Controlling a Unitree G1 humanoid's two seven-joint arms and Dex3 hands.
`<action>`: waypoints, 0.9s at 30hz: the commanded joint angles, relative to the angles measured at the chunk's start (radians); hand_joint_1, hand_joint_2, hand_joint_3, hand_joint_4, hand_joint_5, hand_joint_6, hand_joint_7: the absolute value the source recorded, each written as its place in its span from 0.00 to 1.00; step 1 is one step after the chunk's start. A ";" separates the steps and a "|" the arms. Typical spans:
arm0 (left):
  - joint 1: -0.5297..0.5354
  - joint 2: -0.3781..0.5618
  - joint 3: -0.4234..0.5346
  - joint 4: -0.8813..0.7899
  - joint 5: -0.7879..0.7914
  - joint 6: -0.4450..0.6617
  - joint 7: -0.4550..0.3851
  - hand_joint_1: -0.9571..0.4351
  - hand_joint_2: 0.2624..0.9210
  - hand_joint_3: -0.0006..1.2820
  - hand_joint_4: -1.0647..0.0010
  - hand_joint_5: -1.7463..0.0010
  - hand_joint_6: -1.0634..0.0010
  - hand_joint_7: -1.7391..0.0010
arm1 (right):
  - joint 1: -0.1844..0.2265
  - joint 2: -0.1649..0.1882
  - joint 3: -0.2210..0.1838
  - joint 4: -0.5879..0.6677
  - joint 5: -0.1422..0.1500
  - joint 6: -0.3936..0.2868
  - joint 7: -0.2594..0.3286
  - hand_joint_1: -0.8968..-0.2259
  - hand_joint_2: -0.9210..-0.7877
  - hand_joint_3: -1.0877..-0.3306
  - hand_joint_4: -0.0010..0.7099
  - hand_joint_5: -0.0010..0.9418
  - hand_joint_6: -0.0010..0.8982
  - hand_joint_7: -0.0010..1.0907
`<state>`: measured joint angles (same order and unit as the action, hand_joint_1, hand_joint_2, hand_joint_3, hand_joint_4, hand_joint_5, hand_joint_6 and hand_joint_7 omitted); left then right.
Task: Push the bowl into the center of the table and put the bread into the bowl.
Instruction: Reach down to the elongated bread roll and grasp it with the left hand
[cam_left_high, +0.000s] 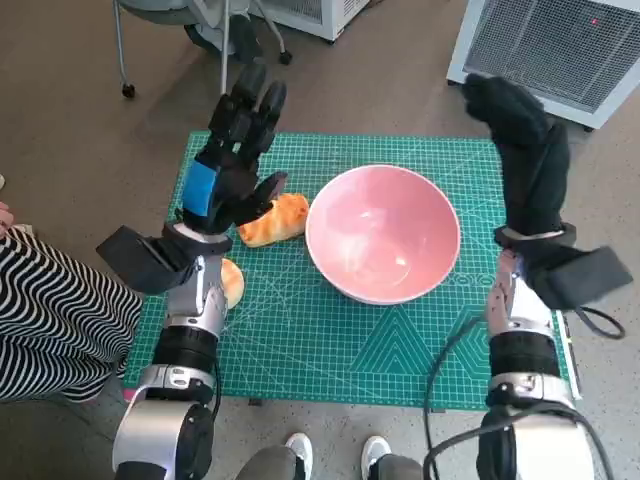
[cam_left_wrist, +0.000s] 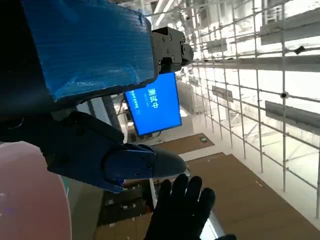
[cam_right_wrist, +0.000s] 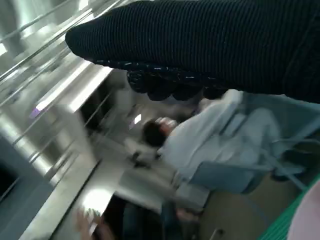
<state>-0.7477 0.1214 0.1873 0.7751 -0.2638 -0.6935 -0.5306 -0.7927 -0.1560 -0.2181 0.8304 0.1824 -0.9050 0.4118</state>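
Note:
A large pink bowl (cam_left_high: 383, 232) stands near the middle of the green cutting mat (cam_left_high: 330, 340), and its rim (cam_left_wrist: 25, 200) shows in the left wrist view. A golden bread roll (cam_left_high: 276, 221) lies on the mat just left of the bowl. My left hand (cam_left_high: 236, 150) is raised above the roll with fingers spread, holding nothing. My right hand (cam_left_high: 522, 150) is lifted over the mat's right edge, fingers extended and empty; the left wrist view also catches it (cam_left_wrist: 182, 212). A second roll (cam_left_high: 231, 281) peeks out beside my left forearm.
A person in a striped garment (cam_left_high: 45, 320) sits at the left edge. A white vented unit (cam_left_high: 560, 45) stands at the back right, chair legs (cam_left_high: 200, 40) at the back left. Shoes (cam_left_high: 335, 455) show below the table. A seated person (cam_right_wrist: 200, 135) appears blurred in the right wrist view.

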 joint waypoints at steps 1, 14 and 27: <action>-0.031 0.124 -0.064 -0.054 0.194 0.034 0.072 0.23 1.00 0.22 0.93 1.00 0.99 0.84 | 0.047 -0.018 0.030 -0.055 -0.018 0.006 0.006 0.18 0.00 0.52 0.20 0.02 0.15 0.26; -0.116 0.412 -0.217 -0.259 0.644 0.619 0.094 0.44 0.69 0.01 1.00 1.00 0.85 0.95 | 0.074 -0.044 0.040 -0.114 -0.040 0.029 -0.020 0.22 0.00 0.47 0.22 0.01 0.07 0.33; -0.173 0.418 -0.313 -0.214 0.676 0.749 0.049 0.52 0.65 0.00 0.95 0.99 0.77 0.98 | 0.088 -0.039 0.046 -0.135 -0.028 0.073 -0.046 0.23 0.00 0.47 0.22 0.01 0.06 0.35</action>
<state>-0.8946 0.5478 -0.0913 0.5470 0.4098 0.0398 -0.4604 -0.7290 -0.1932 -0.1770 0.7009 0.1536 -0.8488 0.3759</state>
